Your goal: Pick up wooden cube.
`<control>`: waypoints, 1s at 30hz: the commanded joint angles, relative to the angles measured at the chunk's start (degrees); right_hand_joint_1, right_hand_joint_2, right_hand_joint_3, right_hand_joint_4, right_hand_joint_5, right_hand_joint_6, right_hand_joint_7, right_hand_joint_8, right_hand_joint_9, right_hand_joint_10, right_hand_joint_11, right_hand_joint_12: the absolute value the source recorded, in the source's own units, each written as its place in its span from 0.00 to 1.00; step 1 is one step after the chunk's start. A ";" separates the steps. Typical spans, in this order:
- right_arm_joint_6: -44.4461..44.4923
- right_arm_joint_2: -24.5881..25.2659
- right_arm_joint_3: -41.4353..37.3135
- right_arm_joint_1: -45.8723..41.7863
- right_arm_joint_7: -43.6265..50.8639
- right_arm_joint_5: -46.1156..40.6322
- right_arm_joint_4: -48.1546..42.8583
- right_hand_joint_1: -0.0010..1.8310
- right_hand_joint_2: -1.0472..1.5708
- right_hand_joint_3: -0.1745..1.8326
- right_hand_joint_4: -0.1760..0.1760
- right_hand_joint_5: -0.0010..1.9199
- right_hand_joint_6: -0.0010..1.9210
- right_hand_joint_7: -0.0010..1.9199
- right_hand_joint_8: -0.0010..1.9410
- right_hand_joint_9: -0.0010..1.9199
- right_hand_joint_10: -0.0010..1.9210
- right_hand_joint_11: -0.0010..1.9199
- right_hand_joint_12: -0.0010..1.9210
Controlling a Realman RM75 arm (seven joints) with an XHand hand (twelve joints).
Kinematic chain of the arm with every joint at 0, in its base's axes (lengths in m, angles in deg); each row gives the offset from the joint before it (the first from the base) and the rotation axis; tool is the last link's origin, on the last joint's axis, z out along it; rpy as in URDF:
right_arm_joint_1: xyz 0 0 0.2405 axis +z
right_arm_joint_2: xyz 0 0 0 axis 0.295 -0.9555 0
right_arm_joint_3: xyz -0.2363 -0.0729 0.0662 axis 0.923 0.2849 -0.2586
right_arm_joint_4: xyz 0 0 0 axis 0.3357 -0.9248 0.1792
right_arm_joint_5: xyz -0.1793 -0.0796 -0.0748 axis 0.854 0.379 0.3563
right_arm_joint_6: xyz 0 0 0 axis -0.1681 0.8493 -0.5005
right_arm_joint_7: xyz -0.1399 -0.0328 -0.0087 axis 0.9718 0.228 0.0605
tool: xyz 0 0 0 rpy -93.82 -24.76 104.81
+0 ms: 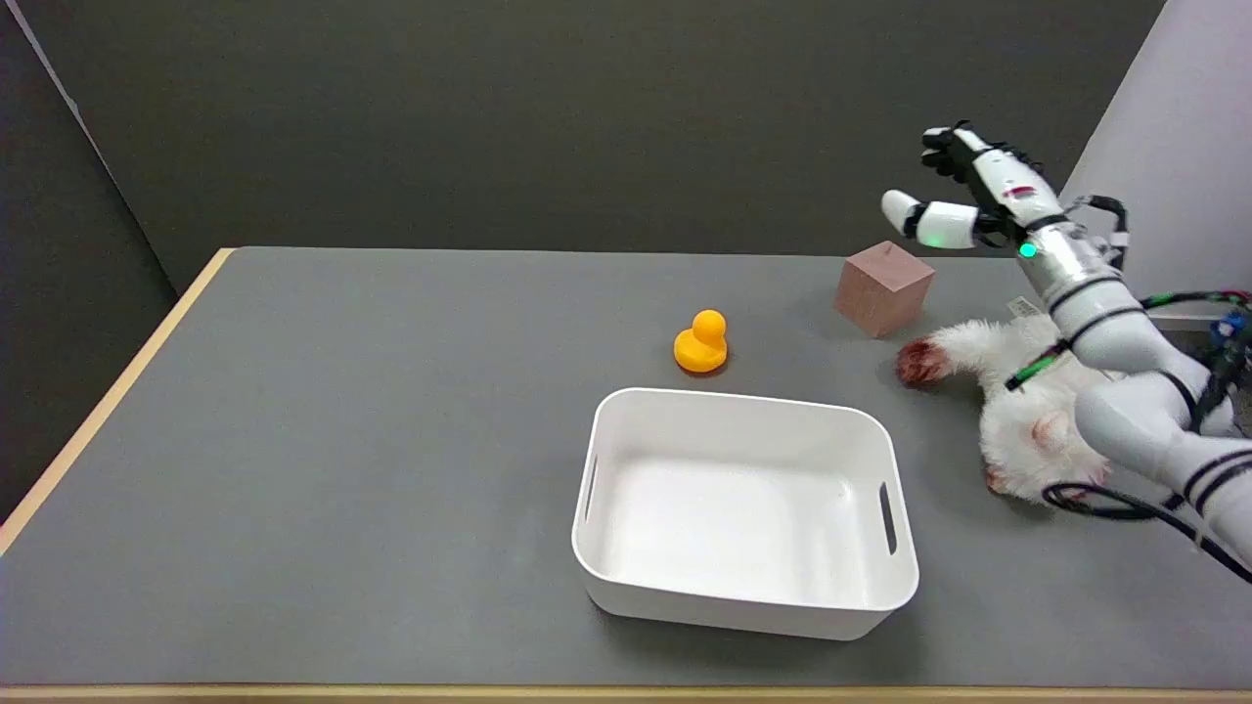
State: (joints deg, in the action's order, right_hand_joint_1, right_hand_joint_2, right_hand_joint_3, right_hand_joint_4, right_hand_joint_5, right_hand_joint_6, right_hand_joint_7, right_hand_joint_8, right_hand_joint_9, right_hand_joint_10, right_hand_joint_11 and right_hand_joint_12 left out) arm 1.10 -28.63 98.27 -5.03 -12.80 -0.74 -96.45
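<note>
The right black-and-white robot hand (pixel 963 200) hangs in the air with fingers spread and nothing held, just above and right of the pale-brown wooden cube (pixel 883 288), apparently poised to descend. The cube rests on the grey table (pixel 391 440) near its far edge, touching nothing (the fluffy white plush toy (pixel 1017 411) lies close by), leaving open approach from above.

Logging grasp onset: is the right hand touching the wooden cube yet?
Apart. The head view shows the right hand open in the air above and right of the wooden cube, dark wall visible between them.
</note>
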 commanded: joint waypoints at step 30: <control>-60.09 -11.84 18.74 16.01 5.74 8.72 -13.75 0.17 0.63 0.44 0.00 0.02 0.19 0.05 0.19 0.00 0.35 0.00 0.60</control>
State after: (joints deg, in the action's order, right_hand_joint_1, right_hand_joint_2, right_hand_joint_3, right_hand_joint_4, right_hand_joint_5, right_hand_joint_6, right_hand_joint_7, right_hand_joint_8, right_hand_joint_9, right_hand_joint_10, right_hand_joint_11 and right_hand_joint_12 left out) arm -53.72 -38.64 116.68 10.91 -5.39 2.29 -107.46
